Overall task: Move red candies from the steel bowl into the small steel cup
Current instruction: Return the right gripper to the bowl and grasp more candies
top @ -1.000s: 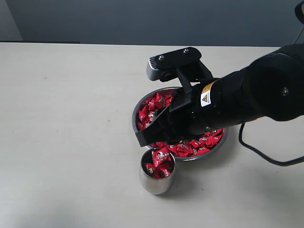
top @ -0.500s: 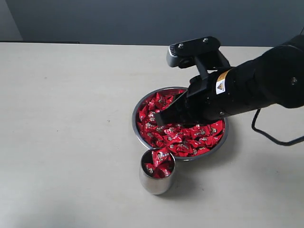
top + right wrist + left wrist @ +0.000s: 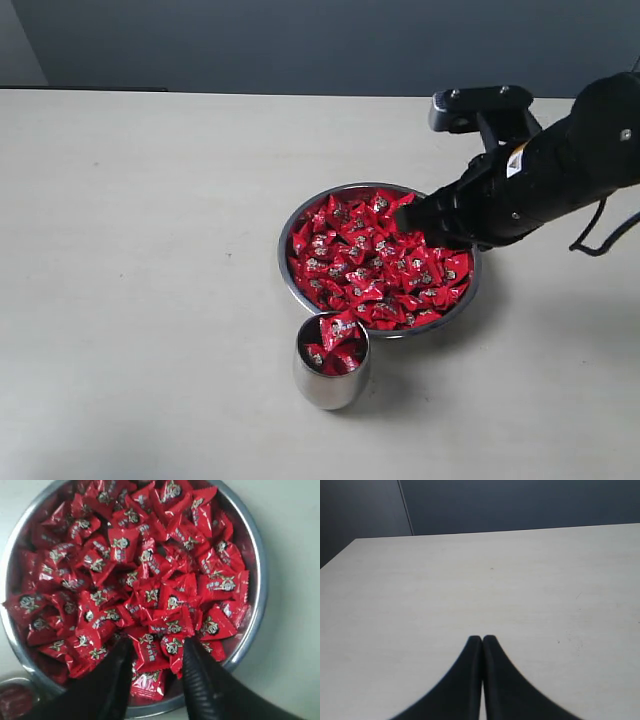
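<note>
Spreading widest is the pale beige counter, and on it sits the wide, shallow, shiny steel bowl, heaped with small candies in shiny red wrappers. Over the bowl's right side hangs the black right pincer, its jaws parted with a clear gap and nothing lifted between them. Just beside the bowl's near rim, perhaps touching it, stands the small rounded steel cup. It holds several red candies, piled close to its brim. The job looks partly done: by far most candies lie in the bowl, and another pick seems due. Only the right wrist view shows the open gap between the jaws above the pile. Only the left wrist view shows the black left pincer, pressed closed on nothing over the counter, with neither bowl nor cup in its sight.
</note>
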`<state>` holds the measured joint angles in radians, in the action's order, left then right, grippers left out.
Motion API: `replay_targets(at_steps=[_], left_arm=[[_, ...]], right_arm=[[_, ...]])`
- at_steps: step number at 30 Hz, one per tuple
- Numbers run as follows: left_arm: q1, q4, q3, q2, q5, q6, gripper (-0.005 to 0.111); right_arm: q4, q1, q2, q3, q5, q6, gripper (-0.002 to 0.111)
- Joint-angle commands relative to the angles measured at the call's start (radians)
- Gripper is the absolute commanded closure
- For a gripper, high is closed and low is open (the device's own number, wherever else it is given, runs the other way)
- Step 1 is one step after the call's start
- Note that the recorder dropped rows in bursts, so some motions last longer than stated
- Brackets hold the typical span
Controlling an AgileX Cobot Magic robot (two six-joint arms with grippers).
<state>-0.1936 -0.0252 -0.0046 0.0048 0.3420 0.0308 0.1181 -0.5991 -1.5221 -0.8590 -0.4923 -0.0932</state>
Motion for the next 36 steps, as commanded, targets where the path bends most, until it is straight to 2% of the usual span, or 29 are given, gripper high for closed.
replay_targets(at_steps=[1, 11, 19, 27, 36], left_arm=[[0.007, -0.002, 0.005, -0.005, -0.008, -0.001, 0.106], [0.007, -0.002, 0.005, -0.005, -0.008, -0.001, 0.106], [0.007, -0.002, 0.005, -0.005, -0.008, -0.001, 0.106], [0.007, -0.002, 0.005, -0.005, -0.008, -0.001, 0.106], [0.007, -0.002, 0.005, -0.005, -0.008, -0.001, 0.106]], right_arm=[[0.002, 0.006, -0.074, -0.037, -0.030, 0.003, 0.074], [-0.020, 0.006, -0.313, -0.281, -0.196, 0.003, 0.074], [-0.013, 0.006, -0.384, -0.283, -0.230, -0.042, 0.074], [-0.002, 0.006, -0.392, -0.283, -0.220, -0.193, 0.074], [-0.084, 0.006, -0.394, -0.283, -0.229, -0.195, 0.074]])
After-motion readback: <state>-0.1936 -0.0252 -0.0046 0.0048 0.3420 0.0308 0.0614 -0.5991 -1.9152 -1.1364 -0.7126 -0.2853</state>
